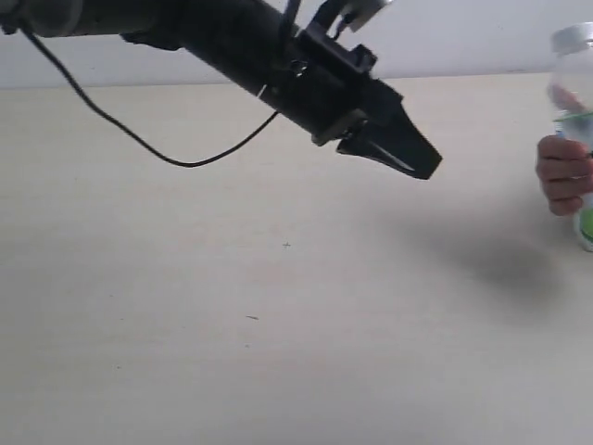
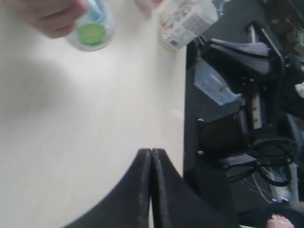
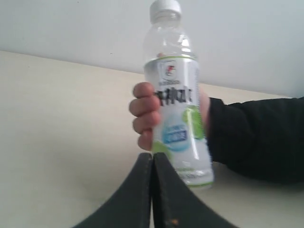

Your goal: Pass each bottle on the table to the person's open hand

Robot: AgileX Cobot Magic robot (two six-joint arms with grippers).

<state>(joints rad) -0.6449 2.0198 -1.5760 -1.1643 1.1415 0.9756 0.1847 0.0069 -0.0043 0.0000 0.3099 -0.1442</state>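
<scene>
On the exterior view I count one arm, one bottle and one hand. My left gripper point(image 1: 422, 167) hangs over the table point(image 1: 278, 324) with its jaws pressed together and nothing between them; a black cable point(image 1: 139, 139) trails from the arm. At the right edge of the view, well apart from the gripper, the person's hand point(image 1: 563, 176) is wrapped around the lime-pictured bottle point(image 1: 579, 111). The bottle is clear, upright and cut off by the frame, with green showing low on its label.

On the left wrist view I count two bottles. The same bottle point(image 2: 92, 33) sits in the hand point(image 2: 47, 16), a green patch facing the camera. A second, white-labelled bottle point(image 2: 183, 23) with small printed pictures stands at the table's edge. A pinkish sliver beside it is too cropped for me to name. The jaws here meet flush and are empty.

On the right wrist view I count one bottle and one hand. The bottle is upright in the person's fingers. It has a white cap point(image 3: 165, 9), a clear body, and a white label with dark lettering, a blue patch and green limes near the base. A dark sleeve point(image 3: 256, 137) covers the wrist. The right gripper point(image 3: 152, 156) is clenched on nothing, just in front of the bottle. I cannot tell whether the bottle's base touches the table.
</scene>
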